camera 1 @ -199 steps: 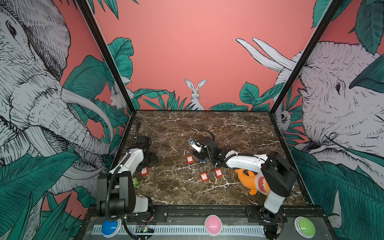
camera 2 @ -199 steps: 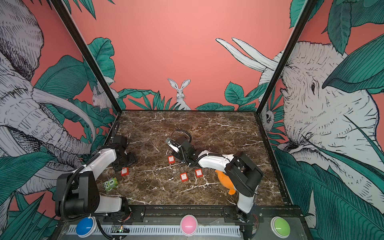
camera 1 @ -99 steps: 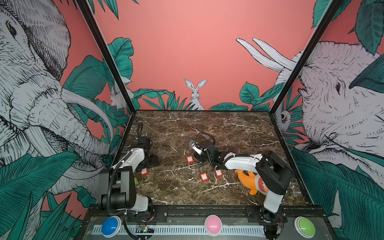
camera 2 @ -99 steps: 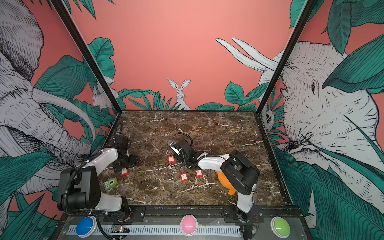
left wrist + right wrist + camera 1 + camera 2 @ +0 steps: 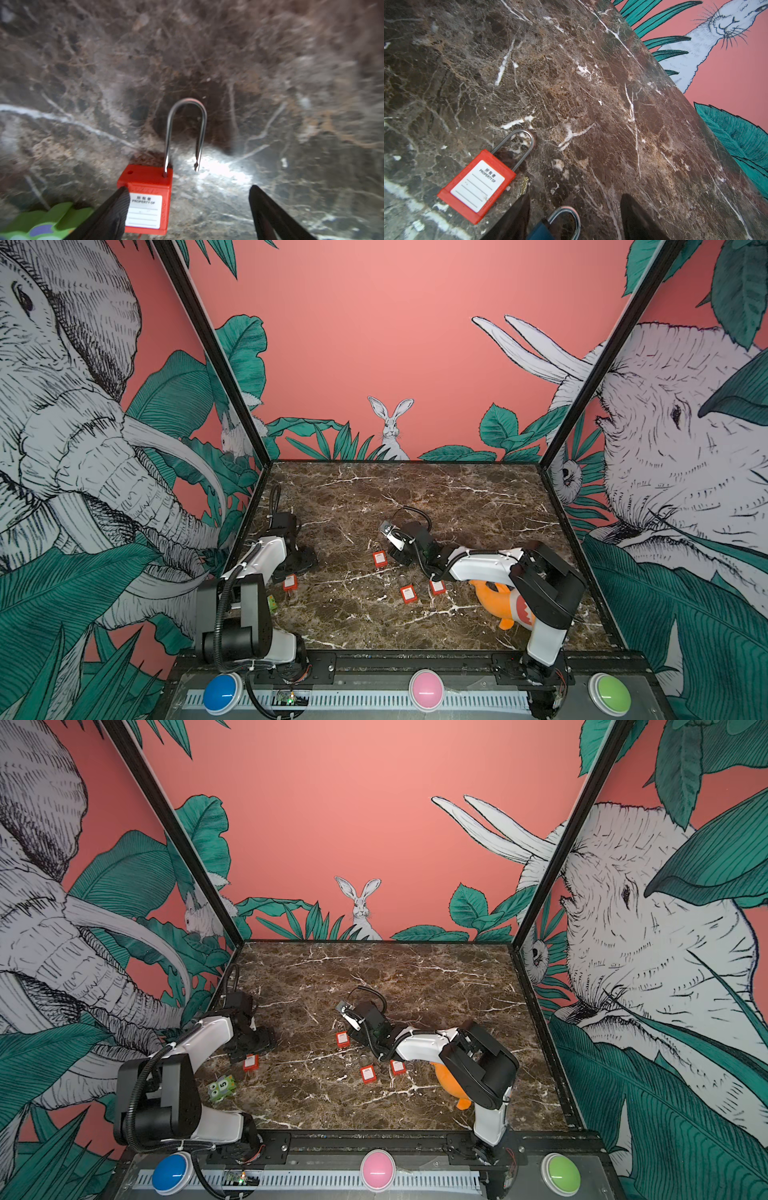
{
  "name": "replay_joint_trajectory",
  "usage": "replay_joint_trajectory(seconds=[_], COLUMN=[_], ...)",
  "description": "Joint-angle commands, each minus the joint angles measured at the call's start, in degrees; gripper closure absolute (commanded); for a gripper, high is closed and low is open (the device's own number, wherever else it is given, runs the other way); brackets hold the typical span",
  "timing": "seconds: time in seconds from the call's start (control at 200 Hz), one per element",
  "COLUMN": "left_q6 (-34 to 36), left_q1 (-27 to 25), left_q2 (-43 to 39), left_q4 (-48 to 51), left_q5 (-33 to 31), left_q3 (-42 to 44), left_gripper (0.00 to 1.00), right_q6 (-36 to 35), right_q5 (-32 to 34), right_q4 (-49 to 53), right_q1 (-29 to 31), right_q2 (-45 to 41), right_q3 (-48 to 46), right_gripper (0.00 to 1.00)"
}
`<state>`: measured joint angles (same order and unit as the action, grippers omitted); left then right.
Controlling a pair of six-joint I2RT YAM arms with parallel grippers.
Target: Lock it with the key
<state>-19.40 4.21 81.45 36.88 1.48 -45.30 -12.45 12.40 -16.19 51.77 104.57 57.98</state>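
near edge: green toy block (image 5: pixel 221 1087) on left, orange plush (image 5: pixel 494 593) on right. spare red padlock (image 5: pixel 408 594) and second spare padlock (image 5: pixel 437 586) lie mid-table. left gripper (image 5: pixel 188 188), jaws apart, hovers over open-shackle padlock (image 5: pixel 145 199); contact unclear. farther: right gripper (image 5: pixel 576 196), jaws spread, blue item with metal loop (image 5: pixel 539 232) between fingers; closed-shackle padlock (image 5: pixel 477 186) flat on marble table (image 5: pixel 591 104), key (image 5: pixel 524 185) just beside it.

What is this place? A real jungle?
Not a real jungle. Probably a robot practice booth: the elephant is only a picture, a robot arm reaches over a marble table, and a pink button sits in front.
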Motion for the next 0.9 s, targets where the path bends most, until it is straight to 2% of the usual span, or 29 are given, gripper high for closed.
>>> replay_joint_trajectory(seconds=[0.0,0.11,0.2,0.255,0.435,0.59,0.705,0.895], left_q6=[-4.2,-6.4,-6.2,-4.4,3.1,6.7,8.7,9.3], left_q1=[-0.6,-0.7,-0.7,-0.8,-0.7,-0.6,-0.2,1.4], left_q2=[1.3,0.3,-0.5,-1.9,-4.5,-5.2,-2.9,4.8], left_q4=[-4.9,-6.6,-4.9,-2.0,8.2,8.6,9.3,9.3], left_q5=[17.7,22.4,22.9,20.1,3.5,-2.4,-5.9,-6.7], left_q3=[4.8,5.5,4.8,3.4,-3.4,-6.0,-7.5,-8.5], left_gripper=[0.10,0.12,0.13,0.13,0.09,0.07,0.06,0.04], right_q6=[-0.5,-0.8,-1.2,-1.3,-1.6,-1.1,-0.6,0.0], right_q5=[0.0,-0.8,-1.1,-1.3,-2.3,-2.5,-2.7,-3.0], right_q4=[-2.8,-3.0,-3.2,-3.3,-3.6,-3.6,-3.6,-3.4], right_q1=[0.3,0.3,0.3,0.3,0.4,0.3,0.3,0.3], right_q2=[1.1,1.7,2.0,2.1,2.0,1.7,1.4,0.8], right_q3=[0.1,0.6,0.8,0.9,0.7,0.3,0.0,-0.4], right_gripper=[0.31,0.31,0.31,0.31,0.31,0.31,0.31,0.32])
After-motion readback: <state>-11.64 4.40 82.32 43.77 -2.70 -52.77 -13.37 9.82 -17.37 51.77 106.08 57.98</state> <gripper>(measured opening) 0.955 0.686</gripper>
